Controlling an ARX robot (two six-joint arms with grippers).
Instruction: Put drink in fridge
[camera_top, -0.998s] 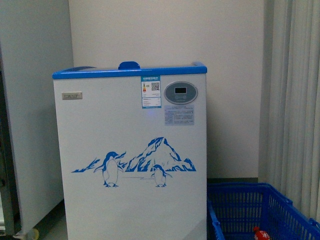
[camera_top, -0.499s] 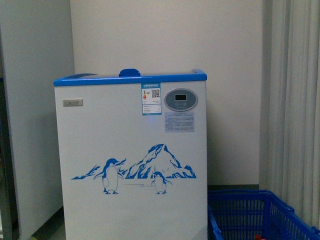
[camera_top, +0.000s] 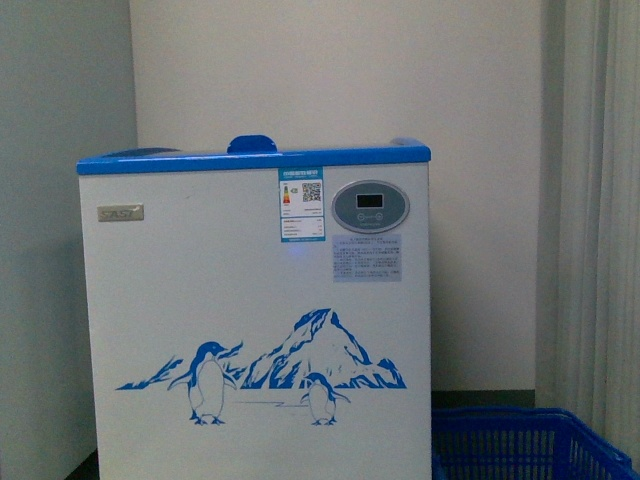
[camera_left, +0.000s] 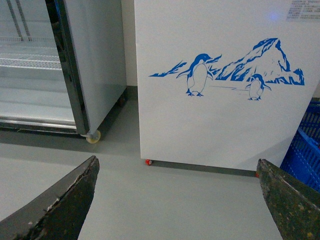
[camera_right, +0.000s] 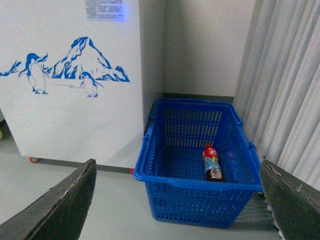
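The fridge (camera_top: 255, 320) is a white chest freezer with a blue rim, a penguin-and-mountain print and an oval display panel; it fills the front view. It also shows in the left wrist view (camera_left: 225, 100) and the right wrist view (camera_right: 70, 90). The drink (camera_right: 212, 162), a bottle with a red cap and red label, lies on its side inside the blue crate (camera_right: 197, 200), in the right wrist view only. My left gripper (camera_left: 177, 200) is open and empty above the grey floor before the fridge. My right gripper (camera_right: 177, 202) is open and empty, short of the crate.
The blue crate (camera_top: 520, 445) stands on the floor right of the fridge, against a white curtain (camera_right: 285, 85). A tall cabinet with a glass door (camera_left: 75, 65) stands left of the fridge on castors. Grey floor (camera_left: 165, 200) lies in front.
The front view has drawn closer to the fridge and lifted. The fridge looks larger, and the crate has sunk low so the drink's red cap has left that view.
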